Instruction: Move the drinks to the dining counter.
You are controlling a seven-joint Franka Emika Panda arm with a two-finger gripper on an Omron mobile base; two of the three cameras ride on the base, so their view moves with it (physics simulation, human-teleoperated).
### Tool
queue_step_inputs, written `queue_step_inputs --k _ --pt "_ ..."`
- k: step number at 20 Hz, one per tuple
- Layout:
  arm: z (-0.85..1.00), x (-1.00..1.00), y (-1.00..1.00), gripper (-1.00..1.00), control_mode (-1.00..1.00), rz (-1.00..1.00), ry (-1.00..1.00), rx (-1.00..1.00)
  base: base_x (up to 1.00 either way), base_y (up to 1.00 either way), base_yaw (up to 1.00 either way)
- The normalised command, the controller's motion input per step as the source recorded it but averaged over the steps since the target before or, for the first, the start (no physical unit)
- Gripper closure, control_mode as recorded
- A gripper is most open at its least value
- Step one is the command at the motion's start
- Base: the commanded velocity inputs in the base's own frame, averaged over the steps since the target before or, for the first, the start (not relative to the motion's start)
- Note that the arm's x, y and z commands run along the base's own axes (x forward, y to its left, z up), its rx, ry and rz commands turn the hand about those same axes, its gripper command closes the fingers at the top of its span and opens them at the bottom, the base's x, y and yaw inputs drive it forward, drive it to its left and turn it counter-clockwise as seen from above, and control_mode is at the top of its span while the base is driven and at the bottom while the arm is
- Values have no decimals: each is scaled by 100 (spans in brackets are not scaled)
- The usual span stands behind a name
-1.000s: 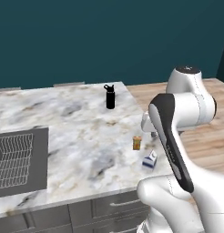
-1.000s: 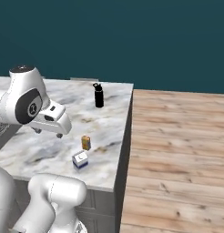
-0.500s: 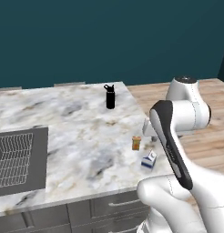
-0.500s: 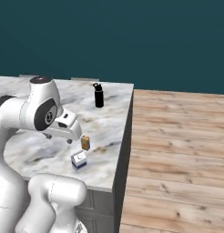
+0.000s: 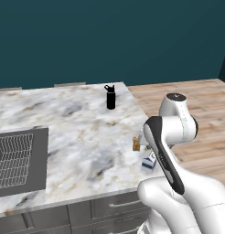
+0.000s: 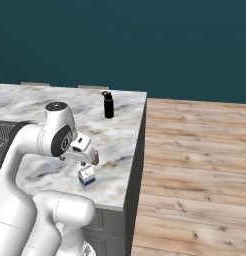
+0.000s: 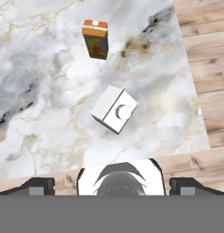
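While your arm leaned over the marble worktop (image 5: 77,137), its gripper (image 6: 84,150) hung with the jaws released and grasping nothing, above the small blue-and-white carton (image 7: 114,109). You had that carton standing near the worktop's corner by the wooden floor (image 6: 195,165), its white top and round cap facing the hand camera. Just beyond the carton, apart from it, stood the tiny orange drink container (image 7: 96,38), also upright on the marble. Well beyond the carton, near the worktop's far edge, the tall black bottle (image 5: 111,97) stood upright. Far to the carton's left lay a dark sink with a wire rack (image 5: 16,160).
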Motion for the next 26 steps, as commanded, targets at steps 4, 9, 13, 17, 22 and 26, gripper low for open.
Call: queue_step_inputs --k 4,9,13,17,22,26 --pt "-43 37 0 -100 -100 -3 0 0 0 0 0" --pt "-33 39 0 -100 -100 -4 0 0 0 0 0" --pt "-31 23 0 -100 -100 -3 0 0 0 0 0" --pt "-27 14 0 -100 -100 -7 0 0 0 0 0" --pt "-18 9 0 -100 -100 -9 0 0 0 0 0" --pt "-10 10 0 -100 -100 -7 0 1 0 0 0"
